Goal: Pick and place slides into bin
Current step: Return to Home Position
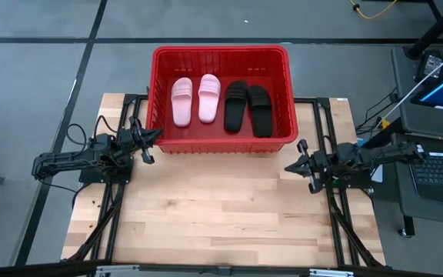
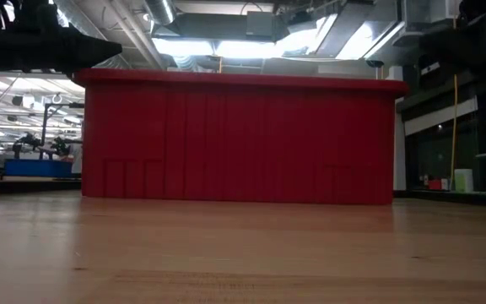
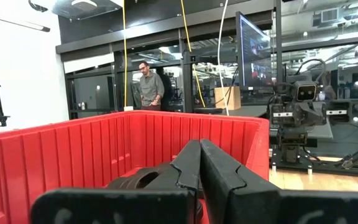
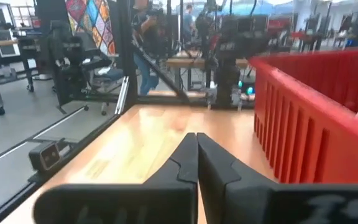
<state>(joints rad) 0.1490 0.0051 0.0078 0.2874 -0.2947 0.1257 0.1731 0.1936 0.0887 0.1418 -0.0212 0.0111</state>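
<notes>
You have all four ribbed-strap sandals inside the large red plastic bin [image 1: 221, 52] with slotted sides. They lie in one row on its floor, lengthwise from near wall to far wall. The two pale pink slides [image 1: 181, 104] lie side by side toward your left arm. The two black slides [image 1: 235, 106] lie just beside them toward your right arm.

The bin stands at the far side of the pale wooden worktop [image 1: 221, 208]. Seen from above, its far part reaches past the worktop's far edge.

Your left gripper [image 1: 154, 137] hangs just beside the bin's near left corner, with its fingers pressed together and nothing between them. Your right gripper [image 1: 292, 165] is near the near right corner, a little apart from the wall. Its fingers are likewise closed tight and it holds nothing.
</notes>
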